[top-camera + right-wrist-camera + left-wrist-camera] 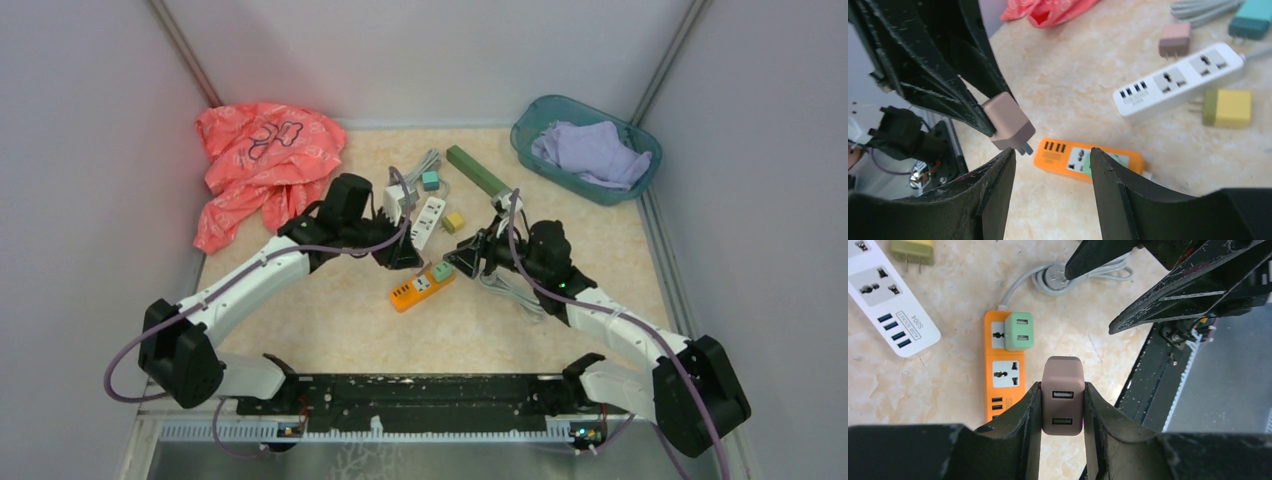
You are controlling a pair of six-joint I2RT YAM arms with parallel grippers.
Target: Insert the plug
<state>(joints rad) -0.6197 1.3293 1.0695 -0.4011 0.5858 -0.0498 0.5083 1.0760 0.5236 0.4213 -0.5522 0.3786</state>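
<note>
Left wrist view: mauve rounded-square plastic USB charger plug [1063,396] clamped between the fingers of the left gripper [1062,389], held above the table [923,395] just beside the orange plastic power strip [1005,354], which carries a mint-green cube adapter [1018,331] in one socket and has a free socket [1005,374] next to it. Judgement: shift the plug sideways over the free socket, square its prongs [1024,148] to the slots, press straight down; the empty right gripper [1051,152], fingers spread apart, could brace the strip. Prongs hidden under the plug body here, only partly visible from the right wrist; strip's near end cut off behind a finger.
</note>
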